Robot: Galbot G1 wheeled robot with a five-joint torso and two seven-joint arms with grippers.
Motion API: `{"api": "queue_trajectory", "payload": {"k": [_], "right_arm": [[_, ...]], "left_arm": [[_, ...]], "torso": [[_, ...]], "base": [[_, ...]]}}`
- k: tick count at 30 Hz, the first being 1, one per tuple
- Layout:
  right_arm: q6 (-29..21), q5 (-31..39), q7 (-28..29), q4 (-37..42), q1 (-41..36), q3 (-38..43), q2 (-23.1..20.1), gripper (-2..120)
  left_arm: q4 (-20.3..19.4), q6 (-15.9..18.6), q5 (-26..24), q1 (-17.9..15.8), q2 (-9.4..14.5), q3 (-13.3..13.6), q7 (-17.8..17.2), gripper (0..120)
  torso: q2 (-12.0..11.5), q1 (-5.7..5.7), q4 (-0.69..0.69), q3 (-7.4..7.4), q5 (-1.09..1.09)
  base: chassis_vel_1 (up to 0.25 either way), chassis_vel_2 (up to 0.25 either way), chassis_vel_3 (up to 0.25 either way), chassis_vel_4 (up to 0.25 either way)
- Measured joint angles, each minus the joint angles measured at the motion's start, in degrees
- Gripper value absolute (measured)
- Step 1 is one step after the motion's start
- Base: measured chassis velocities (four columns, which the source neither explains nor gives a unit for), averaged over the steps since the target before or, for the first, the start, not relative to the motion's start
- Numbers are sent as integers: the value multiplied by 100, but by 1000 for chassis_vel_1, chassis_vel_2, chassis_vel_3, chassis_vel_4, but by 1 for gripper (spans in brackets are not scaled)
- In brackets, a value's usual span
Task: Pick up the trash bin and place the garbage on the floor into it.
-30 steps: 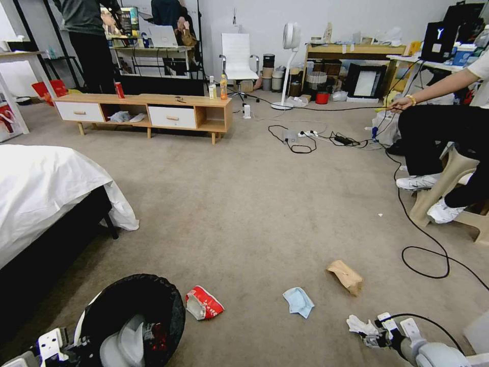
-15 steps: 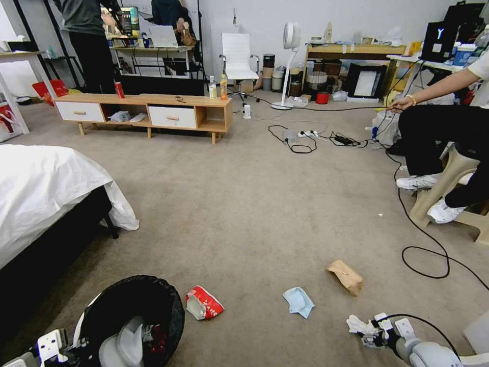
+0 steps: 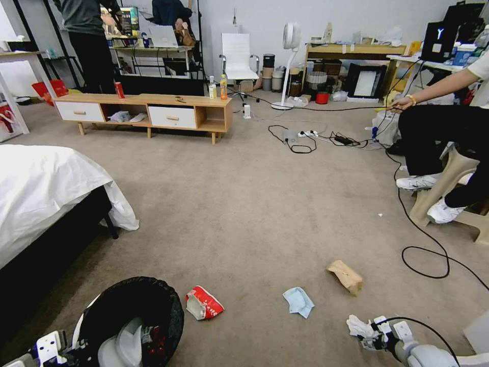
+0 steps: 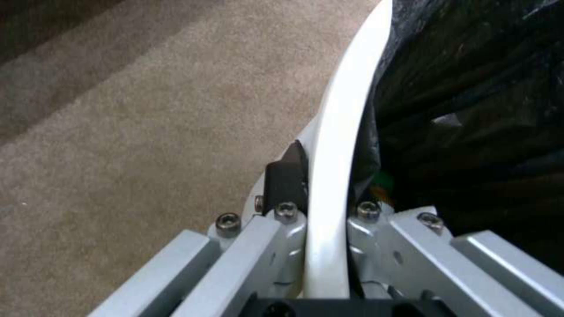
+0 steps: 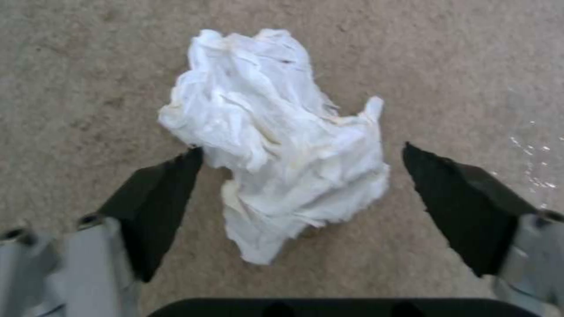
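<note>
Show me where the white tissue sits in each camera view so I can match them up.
Head view: the white tissue lies on the carpet at lower right, just ahead of the right gripper.
Right wrist view: the tissue is centred, between the open black fingertips.
Left wrist view: not in it; the left gripper clamps the trash bin rim.
Shared landmark: the right gripper's fingers beside the tissue.

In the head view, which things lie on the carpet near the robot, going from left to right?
Round white plastic trash bin with black bag → red-white snack packet → light blue mask → brown paper bag → crumpled white tissue, with the open right gripper at it.
</note>
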Motion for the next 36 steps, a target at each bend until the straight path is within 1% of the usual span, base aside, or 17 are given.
{"api": "queue_trajectory", "payload": {"k": [2, 3, 4, 5, 6, 8, 9, 11, 12, 14, 15, 17, 19, 21, 22, 24, 36], "right_arm": [[12, 0, 23, -1, 17, -31, 28, 79], [12, 0, 23, -1, 17, -31, 28, 79], [15, 1, 34, -1, 25, -49, 41, 72], [15, 1, 34, -1, 25, -49, 41, 72], [31, 0, 40, -9, 50, -81, 64, 64], [53, -11, 45, -56, 96, -118, 97, 55], [53, -11, 45, -56, 96, -118, 97, 55], [81, -34, 50, -106, 133, -145, 116, 44], [81, -34, 50, -106, 133, -145, 116, 44], [101, -44, 55, -139, 146, -158, 125, 34], [101, -44, 55, -139, 146, -158, 125, 34], [136, -64, 66, -210, 162, -174, 142, 22], [156, -73, 69, -238, 167, -179, 150, 19], [198, -103, 73, -313, 175, -189, 176, 8], [198, -103, 73, -313, 175, -189, 176, 8], [235, -110, 84, -335, 161, -193, 191, 0], [112, 461, 178, 510, -221, -140, -33, 0]], "left_arm": [[-6, 0, 0, 1, 0, 0, 0, 2], [-6, 0, 0, 1, 0, 0, 0, 2], [-9, 0, 0, 3, 0, -1, 0, 2], [-9, 0, 0, 3, 0, -1, 0, 2], [-15, 0, -1, 8, 0, -4, 0, 2], [-17, 0, -1, 13, -2, -10, 0, 2], [-17, 0, -1, 13, -2, -10, 0, 2], [-17, -2, -1, 12, -5, -13, 0, 2], [-17, -2, -1, 12, -5, -13, 0, 2], [-17, -4, 0, 7, -8, -11, 0, 2], [-17, -4, 0, 7, -8, -11, 0, 2], [-17, -7, 6, -1, -10, 1, 0, 2], [-16, -8, 8, -2, -12, 6, 0, 2], [-13, -8, 18, -6, -17, 21, 0, 2], [-13, -8, 18, -6, -17, 21, 0, 2], [-9, -8, 27, -7, -23, 35, 0, 2], [-2, -8, 48, -34, -36, 98, 0, 2]], "torso": [[0, 0, 0, 0, -1], [0, 0, 0, 0, -1], [0, 0, -1, 0, -1], [0, 0, -1, 0, -1], [0, 0, -1, 0, 0], [0, 0, 0, 0, 0], [0, 0, 0, 0, 0], [0, 0, 0, 0, 0], [0, 0, 0, 0, 0], [0, 0, 0, 0, -1], [0, 0, 0, 0, -1], [0, 0, -1, 0, 0], [0, 0, -1, 0, -1], [0, 0, -1, 0, 0], [0, 0, -1, 0, 0], [0, 0, 0, 0, 0], [0, 0, -1, 0, 0]], "base": [[0, 0, 0, 0], [0, 0, 0, 0], [0, 0, 0, 0], [0, 0, 0, 0], [0, 0, 0, 0], [0, 0, 0, 0], [0, 0, 0, 0], [0, 0, 0, 0], [0, 0, 0, 0], [0, 0, 0, 0], [0, 0, 0, 0], [0, 0, 0, 0], [0, 0, 0, 0], [0, 0, 0, 0], [0, 0, 0, 0], [0, 0, 0, 0], [0, 0, 0, 0]]}}
